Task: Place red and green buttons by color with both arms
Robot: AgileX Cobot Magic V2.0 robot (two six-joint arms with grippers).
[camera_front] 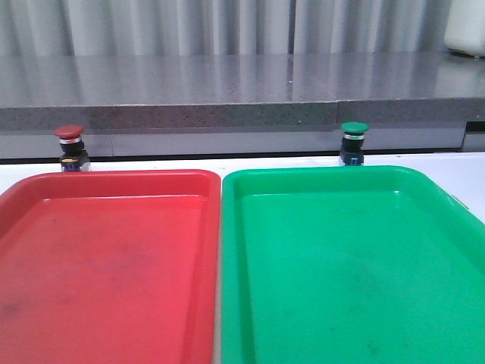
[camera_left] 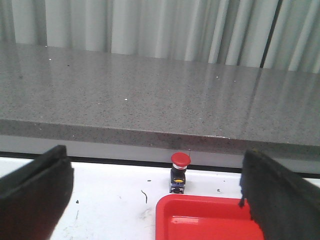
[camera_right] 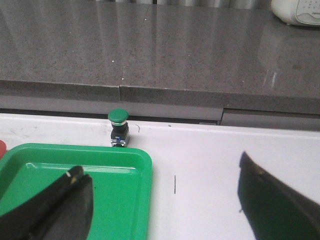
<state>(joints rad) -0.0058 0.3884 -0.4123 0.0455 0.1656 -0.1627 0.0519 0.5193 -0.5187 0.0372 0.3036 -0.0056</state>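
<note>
Red button upright on white table, just beyond red tray, 11 o'clock corner. Green button beyond green tray, 12 o'clock. Left gripper and right gripper fingers spread wide, apparently empty.

Bright, even overhead light fills all three views, with shadows soft and faint. Pale streaks of glare run down the polished grey ledge, and small highlights glint on the green tray and red tray. The pictures are slightly soft; in both wrist views the near gripper fingers blur into dark, featureless shapes.
</note>
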